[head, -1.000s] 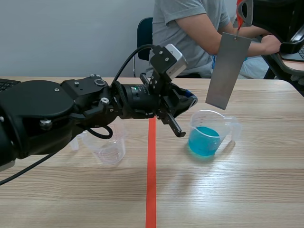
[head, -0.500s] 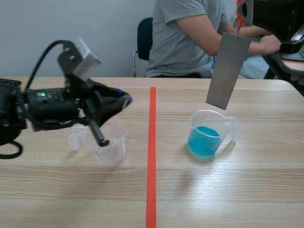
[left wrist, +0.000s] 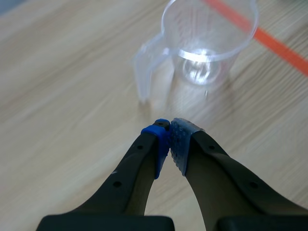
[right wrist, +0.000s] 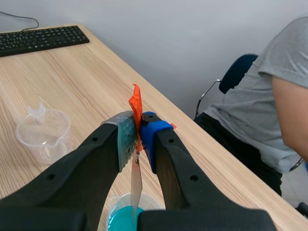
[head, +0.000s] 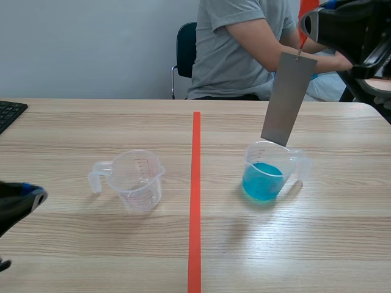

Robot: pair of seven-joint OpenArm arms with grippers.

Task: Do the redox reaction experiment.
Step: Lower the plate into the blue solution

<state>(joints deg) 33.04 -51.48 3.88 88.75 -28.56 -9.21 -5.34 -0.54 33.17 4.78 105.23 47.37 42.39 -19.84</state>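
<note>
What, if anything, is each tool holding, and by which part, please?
The right tool pinches the orange tag atop the hanging metal plate; the left tool is shut on nothing.

I watch across the table (head: 342,244) from its near edge. Left wrist looks down close, right wrist from higher; all apparently share the clear cup (head: 137,179), centre-left.

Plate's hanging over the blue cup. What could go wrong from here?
1. The right gripper pinches only the thin orange tag, so the metal plate hangs loose and tilted; it may swing or slip out.
2. The plate's lower edge looks close to the rim of the cup of blue liquid; lowering off-centre might catch the rim and tip or splash it.
3. A person's arm sits close behind the right gripper.
</note>
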